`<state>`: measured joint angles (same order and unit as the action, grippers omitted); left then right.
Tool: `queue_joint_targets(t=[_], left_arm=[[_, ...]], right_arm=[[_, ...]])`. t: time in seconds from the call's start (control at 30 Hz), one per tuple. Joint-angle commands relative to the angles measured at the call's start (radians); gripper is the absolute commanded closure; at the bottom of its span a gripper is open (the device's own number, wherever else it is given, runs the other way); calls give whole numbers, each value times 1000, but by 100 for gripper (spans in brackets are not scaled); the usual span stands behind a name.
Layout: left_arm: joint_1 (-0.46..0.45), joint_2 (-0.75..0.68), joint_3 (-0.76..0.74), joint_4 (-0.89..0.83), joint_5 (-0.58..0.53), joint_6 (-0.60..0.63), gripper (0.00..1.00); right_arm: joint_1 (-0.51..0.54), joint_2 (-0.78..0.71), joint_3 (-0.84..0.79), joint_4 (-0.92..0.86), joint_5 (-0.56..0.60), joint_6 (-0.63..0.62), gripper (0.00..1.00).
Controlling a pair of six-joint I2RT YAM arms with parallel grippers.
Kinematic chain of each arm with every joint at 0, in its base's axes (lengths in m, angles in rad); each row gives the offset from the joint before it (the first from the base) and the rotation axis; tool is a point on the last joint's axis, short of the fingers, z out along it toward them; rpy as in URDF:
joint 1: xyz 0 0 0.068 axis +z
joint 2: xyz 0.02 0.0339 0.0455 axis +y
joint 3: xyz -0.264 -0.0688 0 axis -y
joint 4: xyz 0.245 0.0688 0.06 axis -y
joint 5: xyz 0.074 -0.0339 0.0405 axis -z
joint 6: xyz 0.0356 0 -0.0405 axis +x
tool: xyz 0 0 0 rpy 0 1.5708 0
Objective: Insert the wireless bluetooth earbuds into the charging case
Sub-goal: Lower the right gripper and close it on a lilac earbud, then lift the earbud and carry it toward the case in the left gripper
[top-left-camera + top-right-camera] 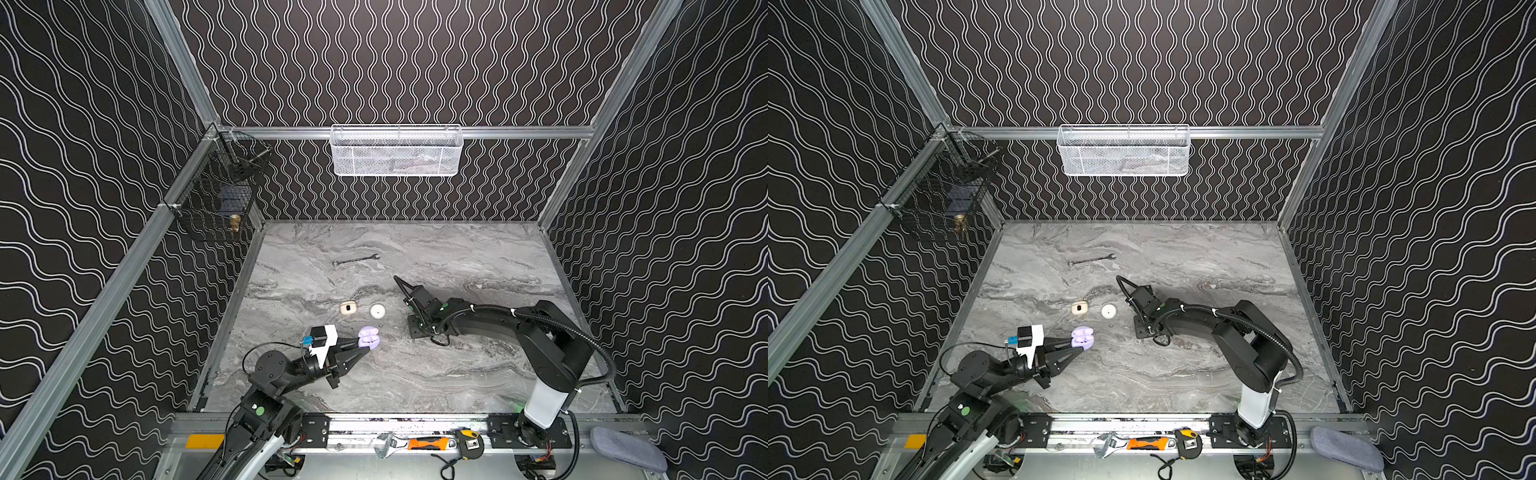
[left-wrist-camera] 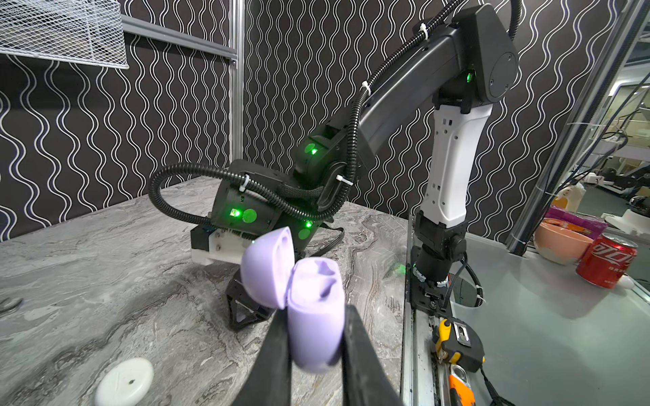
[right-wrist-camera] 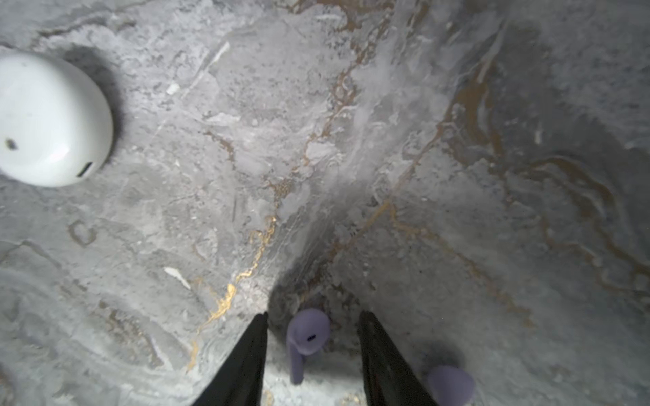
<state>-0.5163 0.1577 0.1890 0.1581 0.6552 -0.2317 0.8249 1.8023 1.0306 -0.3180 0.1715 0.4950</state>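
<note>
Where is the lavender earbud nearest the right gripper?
In the right wrist view the lavender earbud lies on the table between the right gripper's open fingers, a second earbud outside.

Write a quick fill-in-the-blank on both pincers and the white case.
1. The left pincer holds the lavender case, whose lid is ____.
2. The right pincer is open, with an earbud lying ____ its tips.
3. The white case has its lid ____.
Missing words: open; between; shut.
</note>
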Motion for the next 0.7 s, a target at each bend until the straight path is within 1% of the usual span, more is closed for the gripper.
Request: queue_joint_targets(t=[0.0, 0.07, 0.33, 0.67], left_arm=[[1, -2, 8, 0, -16, 11, 100], [0, 0, 12, -3, -14, 12, 100], [0, -5, 12, -9, -20, 17, 100], [-1, -6, 13, -14, -24, 15, 100]], right_arm=[[3, 18, 11, -29, -9, 4, 60], [4, 13, 5, -25, -9, 10, 65], [17, 0, -10, -9, -27, 17, 74], [39, 8, -13, -6, -4, 43, 80]])
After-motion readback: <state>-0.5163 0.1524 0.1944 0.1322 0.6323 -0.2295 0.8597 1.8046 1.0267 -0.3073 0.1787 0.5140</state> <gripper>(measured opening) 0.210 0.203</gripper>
